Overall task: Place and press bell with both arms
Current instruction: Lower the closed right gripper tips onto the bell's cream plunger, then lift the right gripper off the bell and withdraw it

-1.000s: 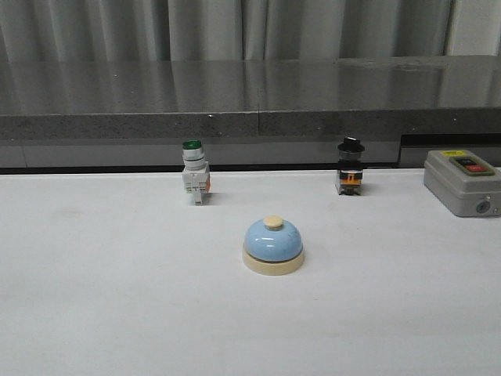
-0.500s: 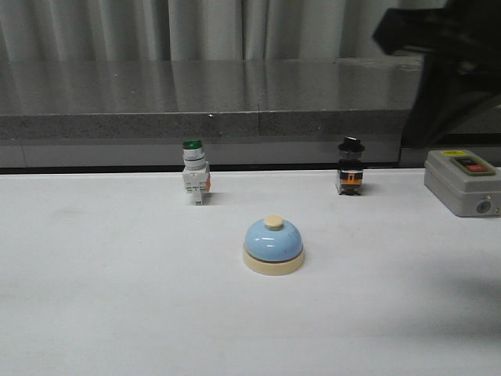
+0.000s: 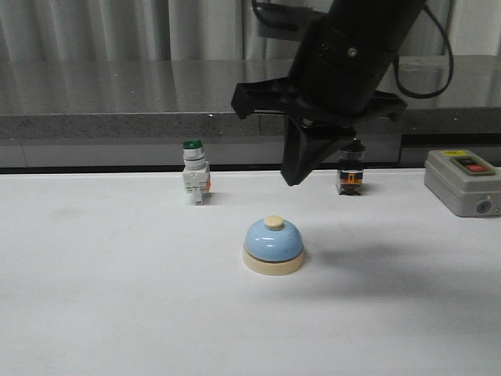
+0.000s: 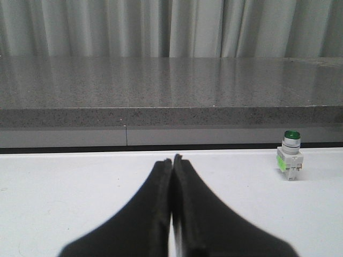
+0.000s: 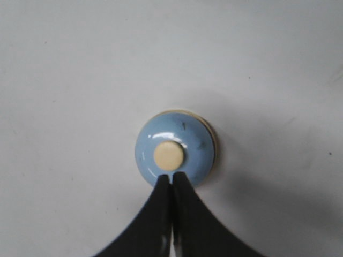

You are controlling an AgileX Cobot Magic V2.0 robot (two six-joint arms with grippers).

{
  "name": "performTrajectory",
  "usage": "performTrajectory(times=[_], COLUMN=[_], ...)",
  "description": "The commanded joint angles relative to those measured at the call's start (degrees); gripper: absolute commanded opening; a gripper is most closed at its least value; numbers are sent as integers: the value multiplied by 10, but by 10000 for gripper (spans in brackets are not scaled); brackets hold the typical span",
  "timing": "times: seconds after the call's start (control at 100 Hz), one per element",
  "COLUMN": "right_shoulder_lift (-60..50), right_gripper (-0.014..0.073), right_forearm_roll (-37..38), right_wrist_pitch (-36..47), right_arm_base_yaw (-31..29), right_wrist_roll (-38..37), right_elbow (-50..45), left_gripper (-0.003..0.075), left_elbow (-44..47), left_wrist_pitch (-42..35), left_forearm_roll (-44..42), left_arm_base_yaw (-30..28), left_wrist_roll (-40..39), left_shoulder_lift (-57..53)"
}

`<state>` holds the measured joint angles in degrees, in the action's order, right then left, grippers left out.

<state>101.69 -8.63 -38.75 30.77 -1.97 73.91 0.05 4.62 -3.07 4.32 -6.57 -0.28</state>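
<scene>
Where white table (image 3: pixel 109 313) lies bare, bell (image 3: pixel 272 245) beneath closed right tool (image 3: pixel 293 178).

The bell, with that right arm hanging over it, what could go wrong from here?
1. The right gripper is shut and hangs above the bell, a little off toward the far right of its knob. A straight drop might hit the glossy dome and glance off.
2. An off-centre push could slide the bell across the table, since nothing holds its base.
3. The black-capped switch stands close behind the arm and could be knocked.
</scene>
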Motion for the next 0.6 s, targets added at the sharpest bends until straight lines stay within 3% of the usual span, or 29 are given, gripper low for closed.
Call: performTrajectory(times=[0.0, 0.59], right_shoulder_lift=[-6, 47], right_gripper=[-60, -60], right_forearm_roll=[-5, -5], right_wrist_pitch=[16, 21], right_arm_base_yaw=[1, 9], right_wrist_roll=[8, 8], right_elbow=[33, 47], left_gripper=[-20, -20], left_elbow=[25, 25], left_wrist_pitch=[-51, -51], left_forearm_roll=[1, 1], left_arm_base_yaw=[1, 1], left_wrist_roll=[-4, -4], left_shoulder_lift=[-17, -17])
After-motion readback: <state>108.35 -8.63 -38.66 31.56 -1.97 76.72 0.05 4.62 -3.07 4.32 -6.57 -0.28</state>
